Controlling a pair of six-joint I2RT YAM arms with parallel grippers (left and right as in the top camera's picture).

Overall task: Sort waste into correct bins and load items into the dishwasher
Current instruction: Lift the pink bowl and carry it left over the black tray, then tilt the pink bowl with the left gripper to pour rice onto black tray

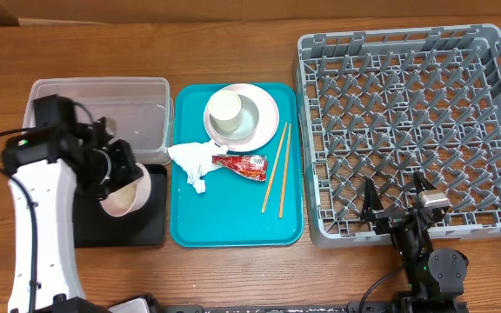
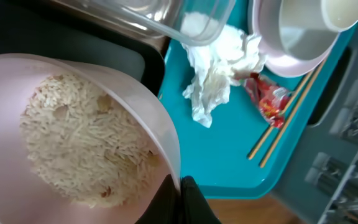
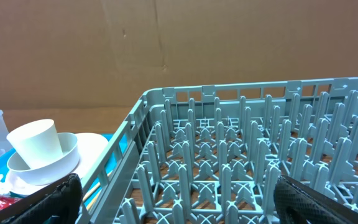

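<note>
My left gripper [image 2: 180,193] is shut on the rim of the small pinkish-white bowl [image 2: 148,106], which is tilted over the black tray [image 1: 137,230] with rice [image 2: 86,143] still on it. The clear tub [image 1: 146,96] stands just behind. On the teal tray [image 1: 233,226] lie the crumpled napkin [image 1: 191,161], the red sauce packet [image 1: 243,165] and the chopsticks [image 1: 277,169]. The cup [image 1: 225,110] sits in the bowl [image 1: 249,122] on the small plate [image 1: 268,109]. My right gripper [image 1: 396,204] is open and empty at the front edge of the grey dish rack [image 1: 407,113].
The teal tray lies between the bins on the left and the rack on the right. A brown cardboard wall [image 3: 166,50] stands behind the table. Bare wooden table shows along the back and front edges.
</note>
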